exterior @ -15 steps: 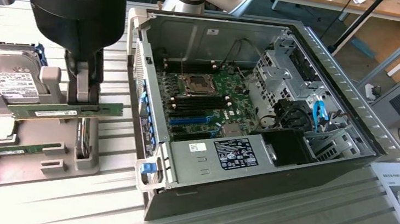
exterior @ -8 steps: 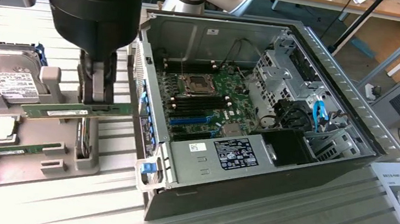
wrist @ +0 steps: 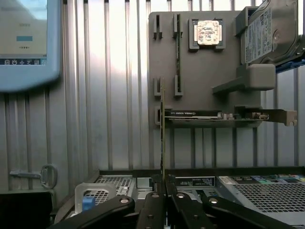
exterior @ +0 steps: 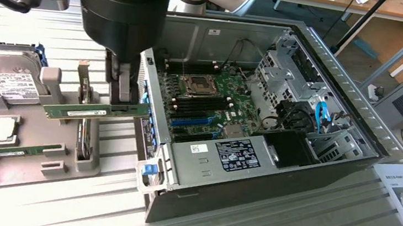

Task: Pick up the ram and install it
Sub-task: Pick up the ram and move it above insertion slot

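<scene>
1. The gripper (exterior: 124, 105) is clamped on the ram (exterior: 86, 112). The jaws pinch it near one end, and it hangs above the grey tray (exterior: 34, 124) without touching it.
2. In the exterior view the ram's long axis runs roughly 9-to-3, slightly tilted. Most of its length sticks out toward 9 o'clock from the fingers, and it stands on edge.
3. In the wrist view the ram (wrist: 162, 129) is edge-on, a thin line coming straight out of the gripper (wrist: 164, 187).
4. The black memory slots (exterior: 201, 103) on the motherboard (exterior: 223, 82) sit at about 3 o'clock of the gripper, inside the open case (exterior: 251, 217). The case's near wall stands between them. The slots' axis looks roughly parallel to the held stick.
5. The second ram (exterior: 16, 152) lies in the tray at 7 o'clock, well apart from the gripper. The hard drive (exterior: 5, 74) is at 9 o'clock.
6. Judgement: the pick is done and the install is not. The ram is outside the case, just beside its wall.
</scene>
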`<state>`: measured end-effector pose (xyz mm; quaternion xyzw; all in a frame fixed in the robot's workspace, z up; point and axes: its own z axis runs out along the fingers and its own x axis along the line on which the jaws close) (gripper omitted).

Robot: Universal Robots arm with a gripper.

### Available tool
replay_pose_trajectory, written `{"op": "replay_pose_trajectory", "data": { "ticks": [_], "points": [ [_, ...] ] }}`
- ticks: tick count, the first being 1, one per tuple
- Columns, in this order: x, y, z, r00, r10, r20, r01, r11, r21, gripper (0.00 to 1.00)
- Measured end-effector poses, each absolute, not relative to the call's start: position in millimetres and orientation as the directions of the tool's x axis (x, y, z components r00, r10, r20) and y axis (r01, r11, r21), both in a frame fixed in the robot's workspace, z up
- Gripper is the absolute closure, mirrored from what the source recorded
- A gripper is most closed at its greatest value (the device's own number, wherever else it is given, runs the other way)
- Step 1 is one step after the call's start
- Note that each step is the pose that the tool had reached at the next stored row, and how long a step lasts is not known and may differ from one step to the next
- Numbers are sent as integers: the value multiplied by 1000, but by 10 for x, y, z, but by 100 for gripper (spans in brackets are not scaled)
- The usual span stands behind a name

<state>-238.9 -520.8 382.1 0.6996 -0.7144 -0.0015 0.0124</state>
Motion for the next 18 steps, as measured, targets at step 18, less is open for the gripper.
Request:
{"op": "replay_pose_trajectory", "data": {
  "ticks": [18],
  "points": [
    [-2020,-5208,3821,-21,-1000,16,-1000,21,20,88]
  ]
}}
